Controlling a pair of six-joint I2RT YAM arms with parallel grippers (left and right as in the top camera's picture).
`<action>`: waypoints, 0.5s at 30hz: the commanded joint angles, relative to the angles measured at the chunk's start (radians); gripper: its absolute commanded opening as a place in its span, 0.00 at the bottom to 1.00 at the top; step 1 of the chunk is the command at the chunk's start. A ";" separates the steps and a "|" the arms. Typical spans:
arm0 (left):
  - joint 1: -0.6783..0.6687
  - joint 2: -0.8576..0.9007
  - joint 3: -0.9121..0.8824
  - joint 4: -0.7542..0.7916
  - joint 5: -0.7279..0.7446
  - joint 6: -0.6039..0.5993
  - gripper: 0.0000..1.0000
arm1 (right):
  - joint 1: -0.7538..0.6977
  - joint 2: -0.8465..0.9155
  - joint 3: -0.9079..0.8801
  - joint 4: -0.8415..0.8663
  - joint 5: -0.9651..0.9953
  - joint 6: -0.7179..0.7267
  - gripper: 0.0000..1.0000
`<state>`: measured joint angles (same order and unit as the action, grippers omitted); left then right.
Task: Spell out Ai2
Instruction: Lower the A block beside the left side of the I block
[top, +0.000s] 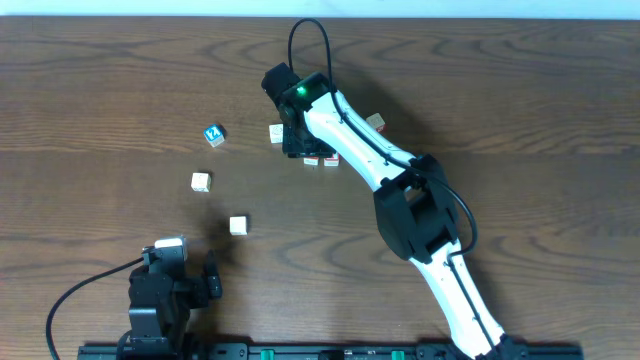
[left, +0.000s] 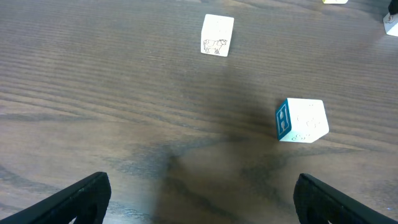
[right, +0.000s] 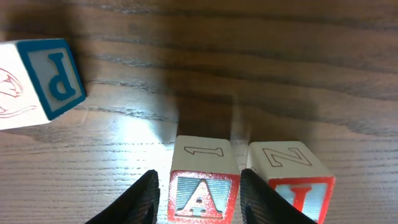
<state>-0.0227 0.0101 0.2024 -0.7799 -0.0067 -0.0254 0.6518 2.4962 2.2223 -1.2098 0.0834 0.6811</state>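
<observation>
The red "A" cube (right: 204, 194) stands on the table between the two fingers of my right gripper (right: 199, 177), with a thin gap on its left side. The red "I" cube (right: 300, 198) sits right beside it on the right, touching or nearly touching. In the overhead view the "A" cube (top: 310, 158) and "I" cube (top: 328, 158) lie side by side under the right gripper (top: 298, 145). The blue "2" cube (top: 213, 134) sits alone farther left. My left gripper (left: 199, 208) is open and empty near the front edge (top: 185, 280).
A blue-letter cube (right: 56, 78) lies left of the right gripper (top: 276, 133). Two pale cubes (top: 201, 181) (top: 238, 225) lie ahead of the left gripper: one with a cow drawing (left: 217, 34), one with a blue side (left: 301, 120). Another cube (top: 376, 122) sits behind the right arm.
</observation>
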 joint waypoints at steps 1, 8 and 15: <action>-0.003 -0.006 -0.023 -0.033 -0.007 0.004 0.95 | -0.004 0.010 -0.006 0.013 0.017 -0.031 0.43; -0.003 -0.006 -0.023 -0.033 -0.007 0.004 0.95 | -0.005 0.010 -0.006 0.047 0.018 -0.051 0.45; -0.003 -0.006 -0.023 -0.033 -0.007 0.003 0.95 | -0.006 0.010 -0.006 0.079 0.027 -0.055 0.45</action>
<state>-0.0227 0.0101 0.2024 -0.7799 -0.0067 -0.0254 0.6518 2.4962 2.2223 -1.1374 0.0856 0.6418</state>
